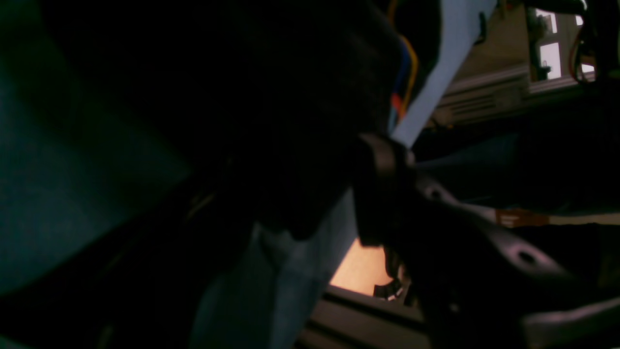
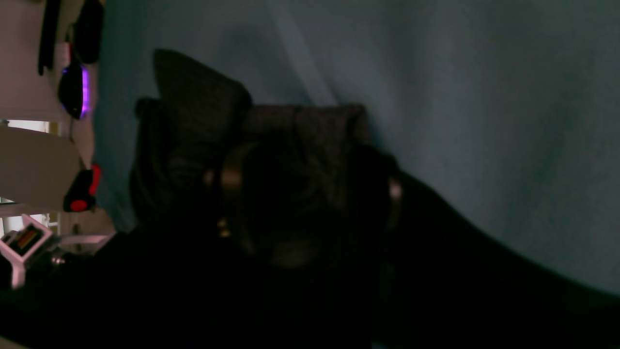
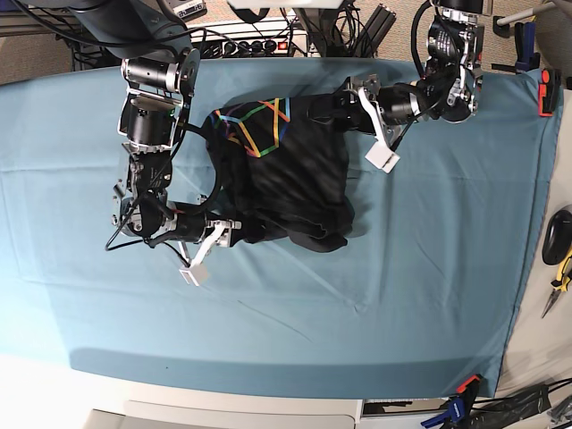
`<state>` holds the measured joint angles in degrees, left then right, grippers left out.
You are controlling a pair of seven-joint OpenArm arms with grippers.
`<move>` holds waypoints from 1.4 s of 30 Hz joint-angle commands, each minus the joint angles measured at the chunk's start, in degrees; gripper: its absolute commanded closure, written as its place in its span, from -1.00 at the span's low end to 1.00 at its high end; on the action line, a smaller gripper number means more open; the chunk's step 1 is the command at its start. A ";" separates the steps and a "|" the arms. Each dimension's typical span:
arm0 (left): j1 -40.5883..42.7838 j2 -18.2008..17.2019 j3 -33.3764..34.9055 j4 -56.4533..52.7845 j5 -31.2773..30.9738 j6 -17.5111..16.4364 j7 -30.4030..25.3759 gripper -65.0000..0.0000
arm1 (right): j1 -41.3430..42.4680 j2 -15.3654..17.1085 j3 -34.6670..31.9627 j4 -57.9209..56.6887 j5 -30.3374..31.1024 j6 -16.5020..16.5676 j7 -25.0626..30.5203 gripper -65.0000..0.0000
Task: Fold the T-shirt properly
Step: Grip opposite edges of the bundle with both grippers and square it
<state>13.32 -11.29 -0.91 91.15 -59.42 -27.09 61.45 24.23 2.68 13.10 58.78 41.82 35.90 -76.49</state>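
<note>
The black T-shirt [image 3: 290, 179] lies bunched mid-desk on the teal cloth [image 3: 429, 268], print showing at its top edge. The left tool [image 3: 344, 105] and the right tool [image 3: 234, 234] both meet its edges; whether either grips, I cannot tell.

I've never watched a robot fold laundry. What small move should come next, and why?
Probably close both tools on the fabric: the right tool and left tool sit at opposite edges of the crumpled black cotton T-shirt on the teal cloth, and no firm grip shows.
</note>
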 commanded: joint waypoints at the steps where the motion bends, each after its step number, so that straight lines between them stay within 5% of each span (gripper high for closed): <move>1: 1.79 1.09 1.49 -0.90 -0.59 1.51 4.98 0.00 | 1.16 0.35 -0.02 0.68 0.09 0.24 -0.09 0.24; 5: 1.79 1.11 1.49 -0.90 -0.59 1.51 5.01 0.13 | 1.16 0.35 -0.02 0.68 0.11 0.28 0.11 0.74; 11: 1.79 0.85 1.49 -0.90 1.25 1.51 5.44 1.00 | 1.18 0.35 -0.02 0.68 -1.84 0.31 3.52 1.00; 16: 1.97 -2.54 1.53 -0.90 1.79 1.53 5.62 1.00 | 1.18 0.37 -0.02 0.68 -7.45 0.31 8.74 1.00; 23: 1.92 -6.84 1.53 -0.90 1.64 1.55 5.42 1.00 | 1.20 0.35 -0.02 0.68 -7.39 0.31 10.03 1.00; 32: 1.88 -8.07 1.53 -0.90 -0.39 1.49 4.98 1.00 | 1.18 0.33 -0.02 0.68 -7.34 0.31 9.73 0.89; 35: 1.75 -8.09 1.53 -0.90 -0.46 -0.02 4.98 0.46 | 1.18 0.35 -0.02 0.68 -6.84 0.28 8.92 0.38; 37: 1.75 -8.09 1.53 -0.90 -0.42 -0.15 5.01 0.19 | 1.20 0.37 0.07 0.79 -6.84 0.28 9.07 0.22; 42: 1.75 -9.55 1.46 -0.87 -0.37 0.20 5.66 0.16 | 2.21 2.27 0.13 0.83 -6.93 0.28 11.74 0.22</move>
<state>13.78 -19.62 0.71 91.15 -63.40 -29.65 63.13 24.51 4.01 13.10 58.81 34.30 36.03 -65.76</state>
